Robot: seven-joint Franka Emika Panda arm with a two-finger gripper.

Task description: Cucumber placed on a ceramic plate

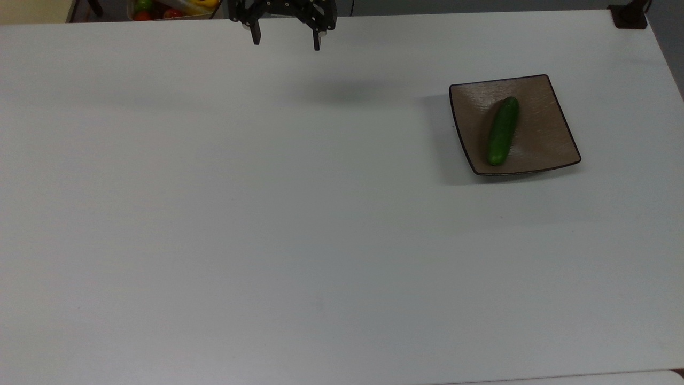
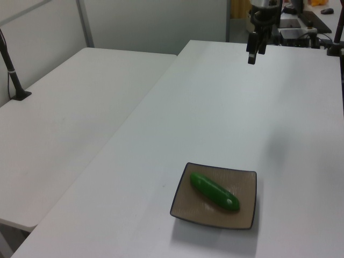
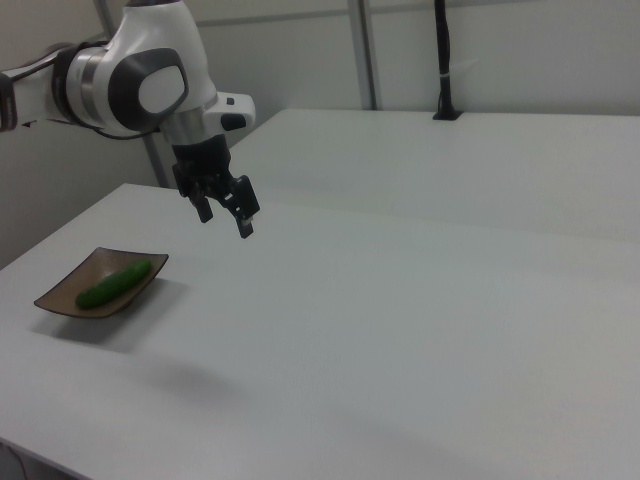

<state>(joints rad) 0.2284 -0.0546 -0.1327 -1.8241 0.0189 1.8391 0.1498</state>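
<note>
The dark green cucumber [image 1: 503,131] lies on the square brown ceramic plate [image 1: 545,107] at the top view's right. In the left view the cucumber [image 2: 214,191] rests diagonally on the plate [image 2: 244,183] near the front. In the right view the cucumber [image 3: 113,283] and plate [image 3: 60,295] sit at the table's left. My gripper [image 1: 286,41] hangs open and empty above the table's far edge, well away from the plate. The same open gripper [image 3: 224,219] hangs in the air in the right view, and it [image 2: 251,57] is far behind the plate in the left view.
The white table [image 1: 267,214] stretches wide around the plate. A box of coloured produce [image 1: 171,8] sits beyond the far edge at the top view's upper left. A black post base [image 1: 629,16] stands at the far right corner. A second white table [image 2: 64,118] adjoins.
</note>
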